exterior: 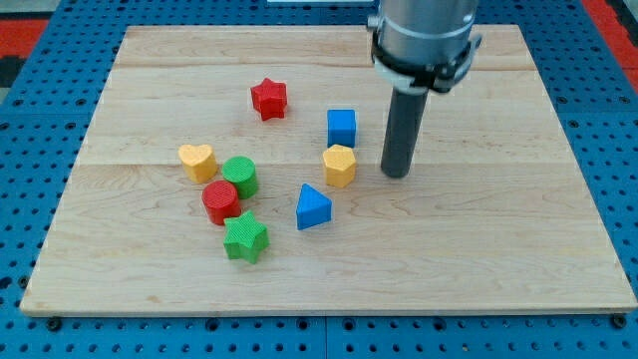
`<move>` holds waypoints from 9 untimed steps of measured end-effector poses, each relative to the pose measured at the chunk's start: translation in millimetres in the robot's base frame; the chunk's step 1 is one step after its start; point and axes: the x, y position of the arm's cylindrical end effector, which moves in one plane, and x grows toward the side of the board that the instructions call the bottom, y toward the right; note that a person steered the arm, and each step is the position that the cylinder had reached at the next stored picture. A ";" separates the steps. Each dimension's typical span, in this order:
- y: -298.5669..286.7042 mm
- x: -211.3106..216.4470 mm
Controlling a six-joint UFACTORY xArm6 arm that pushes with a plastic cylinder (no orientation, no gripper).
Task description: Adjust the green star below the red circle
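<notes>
Your green star-shaped block (pixel 245 238) sits toward the view's bottom-left of the pale wooden board (pixel 478 259), just below and slightly to the view's right of the red round block (pixel 220 201) — the two look to be touching or very nearly so. The star is close to where it belongs, so judge this as a small correction, not a long push.

Your tip (pixel 397 174) stands well apart from both, over on the view's right, just beside the yellow hexagonal block (pixel 340 166). There is no gripper on this rod, so nothing is clasped or let go; it only pushes.

Bring the tip round by the view's bottom, passing under the blue triangular block (pixel 313 207) and not between it and the yellow hexagon. Come to the star's right-hand side and nudge it gently toward the view's left — just enough to centre it under the red circle. Push through the star's middle, or its points may make it spin.

Watch the crowd above: the green round block (pixel 240 176) and the yellow heart-shaped block (pixel 197 161) sit close by the red circle, so any push upward would likely disturb them all. The red star-shaped block (pixel 269 98) and the blue cube (pixel 342 128) lie clear of your likely path.
</notes>
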 end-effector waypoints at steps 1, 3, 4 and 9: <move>-13.6 4.0; -30.8 -0.9; -19.7 12.3; -102.1 76.5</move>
